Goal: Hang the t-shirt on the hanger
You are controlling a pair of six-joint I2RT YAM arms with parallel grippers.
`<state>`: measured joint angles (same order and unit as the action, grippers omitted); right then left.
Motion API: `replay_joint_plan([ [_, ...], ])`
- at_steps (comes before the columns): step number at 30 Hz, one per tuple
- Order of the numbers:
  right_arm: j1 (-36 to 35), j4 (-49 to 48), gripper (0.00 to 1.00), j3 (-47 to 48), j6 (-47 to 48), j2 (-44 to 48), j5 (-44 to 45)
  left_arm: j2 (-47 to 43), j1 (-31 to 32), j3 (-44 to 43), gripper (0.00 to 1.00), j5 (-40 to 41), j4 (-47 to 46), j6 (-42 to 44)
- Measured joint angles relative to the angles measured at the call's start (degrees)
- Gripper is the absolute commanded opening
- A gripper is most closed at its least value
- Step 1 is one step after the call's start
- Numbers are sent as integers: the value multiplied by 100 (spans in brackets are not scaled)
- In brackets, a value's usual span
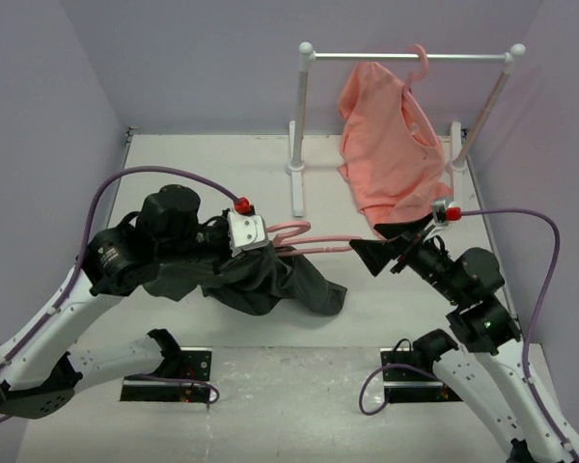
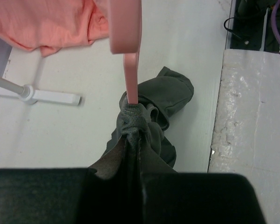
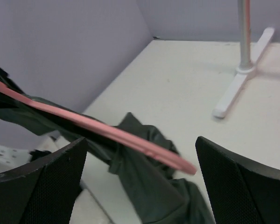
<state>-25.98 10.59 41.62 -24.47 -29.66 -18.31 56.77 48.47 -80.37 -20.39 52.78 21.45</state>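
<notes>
While left jaws clamp t-shirt (image 2: 170, 93) around hanger (image 2: 130, 79) | right jaws apart — hanger between

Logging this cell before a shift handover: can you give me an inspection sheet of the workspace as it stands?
Surface: white table, no spills seen.
Job's things: t-shirt bunched over one end of the hanger, rest trailing onto the table.
Clutter: salmon-pink garment hanging from the white rail.
Tools: left tool shut on the t-shirt at the hanger; right tool open, hanger's free end between its fingers.
Cables: purple cables looping off both arms.
Surroundings: lavender walls on three sides.
</notes>
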Motion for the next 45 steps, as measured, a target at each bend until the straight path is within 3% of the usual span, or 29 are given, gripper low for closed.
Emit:
replay_joint_plan([
  [4, -208, -658, 99, -790, -1681, 514, 255, 79, 0, 26, 0, 255, -163, -202],
  [7, -1237, -734, 99, -1134, -2396, 271, 1142, 275, -2, 23, 0, 453, -340, -372],
  [10, -2125, -646, 99, -1179, -2750, -131, 2003, 528, -1, 23, 0, 616, -442, -526],
  [16, -2850, -613, 91, -683, -2904, -1852, 3176, 671, -2, 50, 0, 667, -696, -745],
  [26, -3011, -899, 76, -506, -3048, -3310, 3900, 558, -2, 50, 0, 595, -988, -1010],
  [30, -3027, -977, 63, -507, -3089, -3683, 4008, 483, -2, 50, 0, 588, -1028, -1129],
  [33, -3027, -984, 48, -522, -3108, -3782, 4128, 412, -2, 50, 0, 625, -1034, -1197],
  [35, -3025, -1003, 44, -528, -3090, -3782, 4177, 372, -2, 50, 0, 652, -1034, -1239],
  [37, -3021, -1022, 48, -528, -3067, -3780, 4191, 350, -2, 50, 0, 670, -1034, -1278],
  [41, -3016, -1014, 66, -530, -2993, -3700, 4181, 342, -2, 50, 0, 673, -1035, -1328],
  [45, -2996, -1035, 72, -537, -2790, -3412, 3945, 318, -2, 57, 0, 659, -1041, -1340],
])
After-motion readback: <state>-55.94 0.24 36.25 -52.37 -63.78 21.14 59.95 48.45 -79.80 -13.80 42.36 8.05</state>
